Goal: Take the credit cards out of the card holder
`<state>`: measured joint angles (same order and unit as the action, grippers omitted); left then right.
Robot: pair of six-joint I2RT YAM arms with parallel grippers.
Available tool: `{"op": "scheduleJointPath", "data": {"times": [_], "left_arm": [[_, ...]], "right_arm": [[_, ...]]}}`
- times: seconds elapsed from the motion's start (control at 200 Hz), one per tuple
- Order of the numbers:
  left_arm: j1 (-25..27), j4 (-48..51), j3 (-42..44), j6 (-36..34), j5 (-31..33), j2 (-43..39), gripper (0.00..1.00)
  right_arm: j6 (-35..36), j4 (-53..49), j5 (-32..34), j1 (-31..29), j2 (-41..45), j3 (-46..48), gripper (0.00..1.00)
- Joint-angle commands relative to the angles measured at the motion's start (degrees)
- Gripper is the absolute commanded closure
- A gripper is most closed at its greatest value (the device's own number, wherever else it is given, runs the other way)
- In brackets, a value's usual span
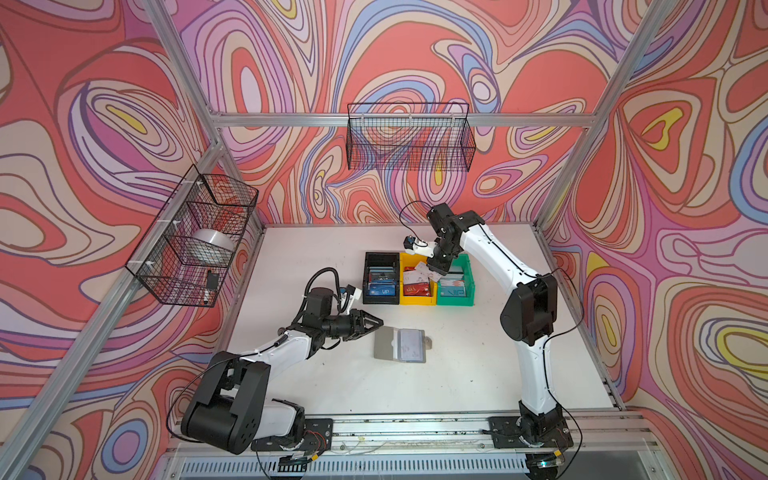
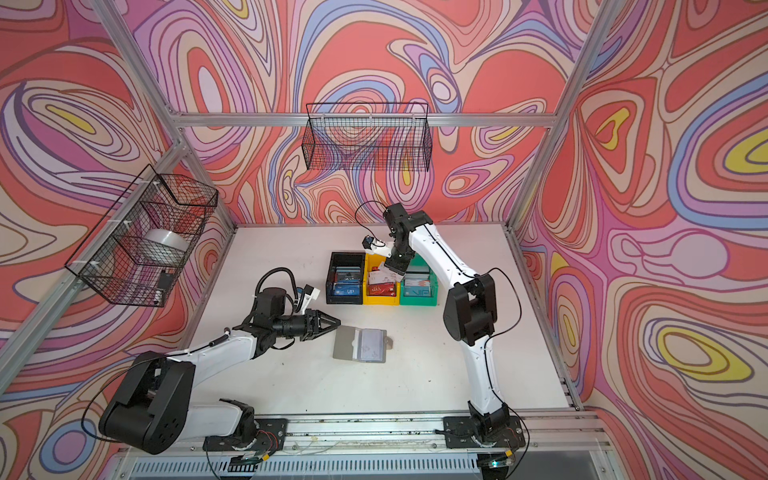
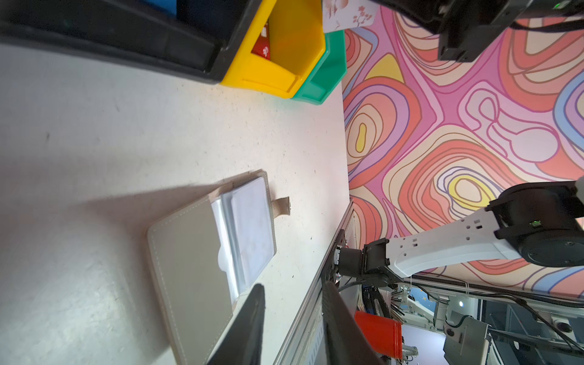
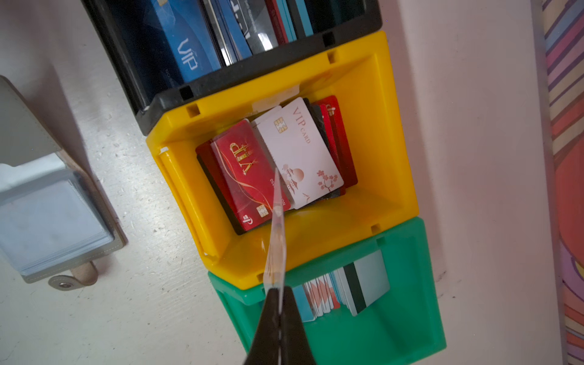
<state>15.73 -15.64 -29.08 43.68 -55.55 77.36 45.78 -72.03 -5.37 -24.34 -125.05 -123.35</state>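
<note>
The grey card holder [image 1: 399, 345] [image 2: 360, 345] lies open on the white table, its clear sleeves facing up [image 3: 252, 227] [image 4: 47, 218]. My left gripper [image 1: 379, 321] [image 2: 336, 322] [image 3: 294, 286] hovers just left of the holder, open, with nothing between its fingers. My right gripper [image 1: 433, 271] [image 2: 392, 270] [image 4: 278, 289] is shut on a white credit card [image 4: 276, 240] [image 1: 422, 270] [image 3: 350, 12], seen edge-on above the yellow bin [image 4: 379, 126] [image 1: 417, 300]. Another white credit card with red marks [image 4: 300, 151] lies in that bin on red cards.
A black bin [image 1: 365, 274] [image 4: 252, 66] with blue cards and a green bin [image 1: 455, 299] [image 4: 379, 331] with teal cards flank the yellow bin at the table's back. Wire baskets hang on the left wall [image 1: 191, 237] and the back wall [image 1: 409, 137].
</note>
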Motion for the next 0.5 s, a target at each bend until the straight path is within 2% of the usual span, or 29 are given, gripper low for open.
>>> {"op": "scheduleJointPath", "data": {"times": [0.0, 0.496], "left_arm": [[-0.4, -1.2, -1.9, -0.4, -0.9, 0.0, 0.66], [-0.5, -1.4, -1.8, -0.4, -1.0, 0.0, 0.66]], "right_arm": [[3.3, 3.7, 1.1, -1.0, -0.1, 1.2, 1.0], [7.1, 4.9, 1.4, -2.2, -3.5, -2.9, 1.0]]}}
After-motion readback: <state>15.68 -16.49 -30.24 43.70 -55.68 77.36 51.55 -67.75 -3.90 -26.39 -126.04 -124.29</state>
